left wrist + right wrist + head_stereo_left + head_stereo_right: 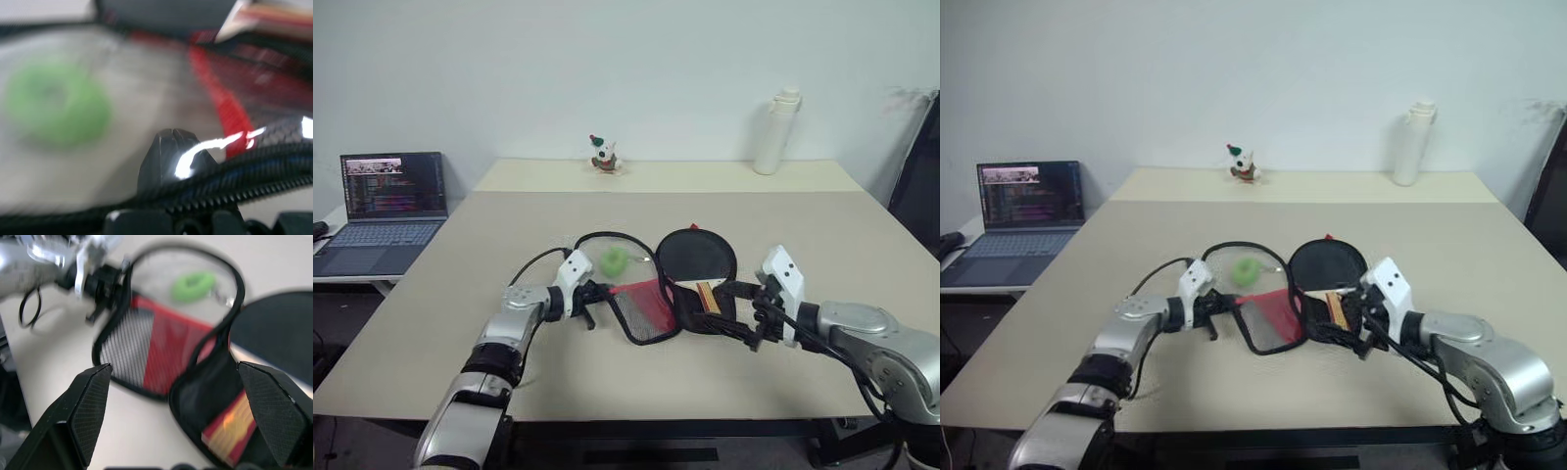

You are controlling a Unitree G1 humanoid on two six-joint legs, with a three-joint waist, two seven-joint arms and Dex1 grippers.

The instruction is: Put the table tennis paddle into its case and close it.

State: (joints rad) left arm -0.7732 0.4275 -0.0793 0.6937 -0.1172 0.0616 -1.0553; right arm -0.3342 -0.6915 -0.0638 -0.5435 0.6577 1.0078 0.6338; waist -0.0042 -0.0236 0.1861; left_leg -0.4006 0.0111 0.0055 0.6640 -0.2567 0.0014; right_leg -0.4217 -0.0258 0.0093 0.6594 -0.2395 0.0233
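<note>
The left gripper [594, 291] was clenched on the open flap edge of the case [646, 308] near the table's [460, 284] middle. The table tennis paddle [697, 259] lay in the case between both grippers, its handle just beside the right gripper [751, 311], whose fingers were spread and empty.

This looks like an office or a robotics lab workroom. A large beige table [450, 294] stands against a plain white wall [607, 59]. Beside the table, off its left edge, an open laptop [382, 211] sits on a lower white desk, its screen showing lines of code. At the table's far edge stand a small toy figure [604, 154] and, further right, a tall white bottle [775, 132]. A dark panel [918, 171] leans by the table's right side.
</note>
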